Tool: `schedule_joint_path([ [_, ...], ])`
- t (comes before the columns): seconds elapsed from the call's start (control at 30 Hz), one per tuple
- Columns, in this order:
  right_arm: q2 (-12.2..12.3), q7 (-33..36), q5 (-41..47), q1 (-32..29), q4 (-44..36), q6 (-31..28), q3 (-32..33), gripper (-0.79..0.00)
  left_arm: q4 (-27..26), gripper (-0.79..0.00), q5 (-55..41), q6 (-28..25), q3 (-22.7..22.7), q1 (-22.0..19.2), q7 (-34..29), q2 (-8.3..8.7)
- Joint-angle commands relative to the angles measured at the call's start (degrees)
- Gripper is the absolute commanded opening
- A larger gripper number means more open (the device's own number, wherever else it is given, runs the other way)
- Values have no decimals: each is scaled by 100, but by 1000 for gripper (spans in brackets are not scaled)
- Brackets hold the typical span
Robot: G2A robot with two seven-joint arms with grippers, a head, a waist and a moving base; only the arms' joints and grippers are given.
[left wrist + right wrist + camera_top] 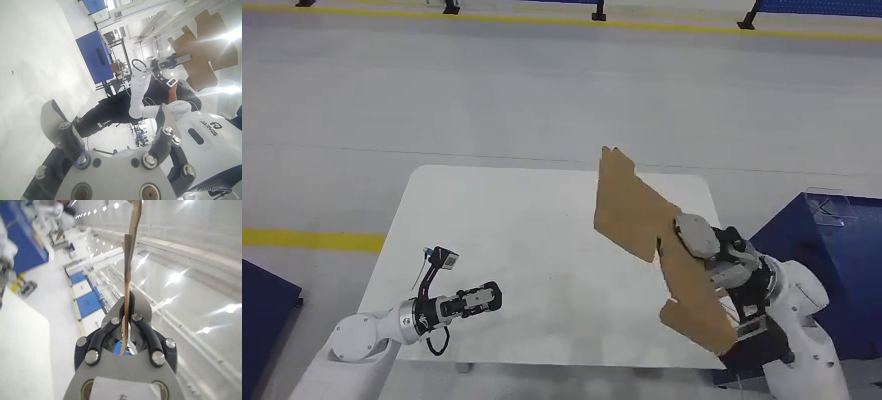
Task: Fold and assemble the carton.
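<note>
Carton (634, 208) hangs flat above the counter (512, 250), pinched in the right hand (127, 298). Left hand (105, 109) is spread, holding nothing.

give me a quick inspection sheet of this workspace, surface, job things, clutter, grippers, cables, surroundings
surface: white table, bare where it shows
job's things: carton, still a flat unfolded sheet, held up over the table's right side
clutter: nothing seen
grippers: right gripper shut on the carton's edge; left gripper open, holding nothing, near the table's front left corner
cables: black cable looping at the right arm's wrist, clear of the carton
surroundings: blue cabinet beside the table's right side; yellow floor line to the table's left
</note>
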Motion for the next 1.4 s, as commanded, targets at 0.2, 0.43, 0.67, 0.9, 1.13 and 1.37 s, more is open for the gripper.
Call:
schedule_joint_path([
  [0.2,24,2673,5147,213,619,-2761,-657,-785,0,0,0,0,0,0,0,0],
  [0.43,210,5819,9562,501,1313,-2734,-1887,-785,0,0,0,0,0,0,0,0],
  [0.67,316,8159,13047,542,1716,-1802,-2623,-785,0,0,0,0,0,0,0,0],
  [0.9,328,8907,13952,538,1843,-1563,-2621,-785,0,0,0,0,0,0,0,0],
  [1.13,328,8907,13952,538,1843,-1563,-2621,-785,0,0,0,0,0,0,0,0],
  [1.37,345,9265,16618,119,609,-601,-2188,-785,0,0,0,0,0,0,0,0],
])
